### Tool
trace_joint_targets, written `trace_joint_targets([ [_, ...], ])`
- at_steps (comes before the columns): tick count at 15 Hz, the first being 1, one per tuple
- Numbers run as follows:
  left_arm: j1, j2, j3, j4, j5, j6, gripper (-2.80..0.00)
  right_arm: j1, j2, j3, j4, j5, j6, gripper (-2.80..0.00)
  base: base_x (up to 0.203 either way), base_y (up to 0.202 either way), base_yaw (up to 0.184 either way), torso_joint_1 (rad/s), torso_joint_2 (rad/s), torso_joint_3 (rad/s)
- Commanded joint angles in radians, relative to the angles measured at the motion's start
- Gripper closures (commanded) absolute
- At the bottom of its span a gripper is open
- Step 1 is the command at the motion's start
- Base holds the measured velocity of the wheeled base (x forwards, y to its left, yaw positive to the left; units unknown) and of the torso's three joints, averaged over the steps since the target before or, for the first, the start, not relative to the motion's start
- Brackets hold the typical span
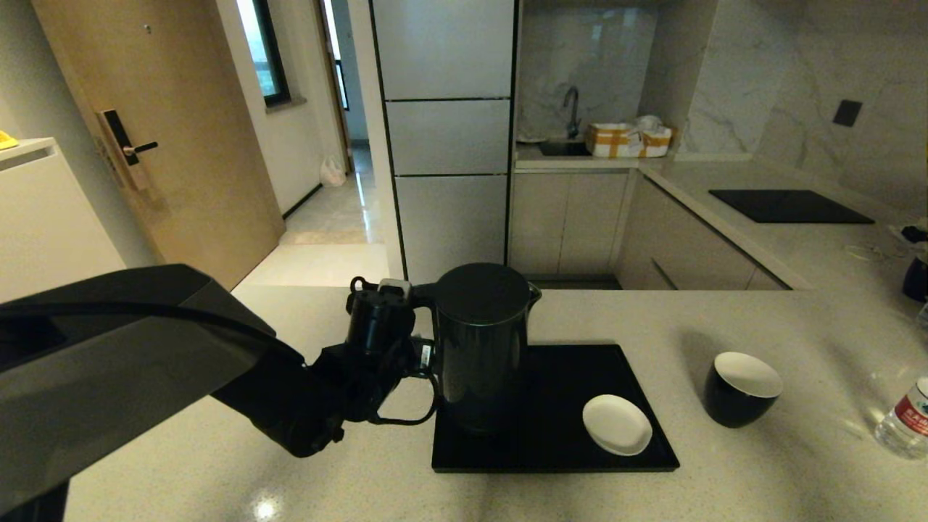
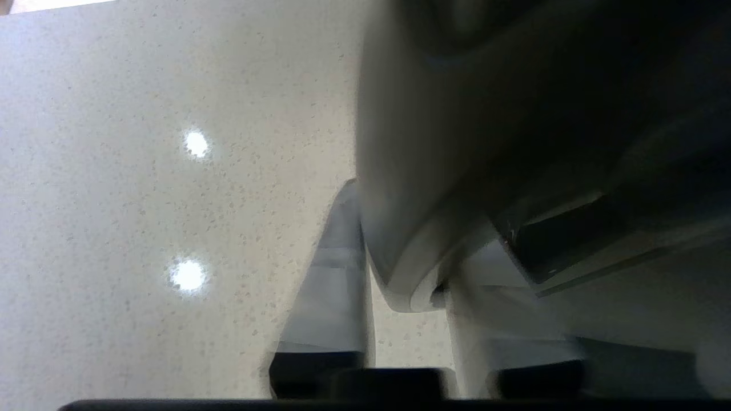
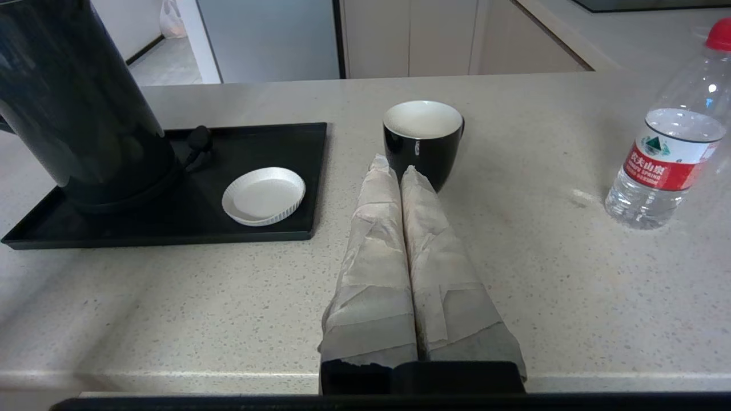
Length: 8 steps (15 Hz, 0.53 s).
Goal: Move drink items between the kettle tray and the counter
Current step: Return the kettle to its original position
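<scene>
left gripper clamps kettle handle on tray | right gripper pressed shut (only its wrist view shows it), near cup

Bottle, right part of the counter: red label band with white Chinese characters and small Latin print including "SPRING"; remainder illegible.

Kettle upright on tray; cup, bottle on counter.
</scene>
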Motion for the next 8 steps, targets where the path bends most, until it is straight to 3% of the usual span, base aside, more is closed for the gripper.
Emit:
trace_joint_targets([
  [1, 0.0, 0.004, 0.006, 0.002, 0.004, -0.001, -2.8, 0.0, 0.0, 0.0, 0.0, 0.0, -0.001, 0.0, 0.0, 0.0, 0.0, 0.0, 0.0, 0.0],
  [8, -0.008, -0.036, 0.024, -0.05, 0.007, -0.003, -2.8, 0.0, 0.0, 0.0, 0.0, 0.0, -0.001, 0.0, 0.0, 0.0, 0.0, 0.0, 0.0, 0.0],
])
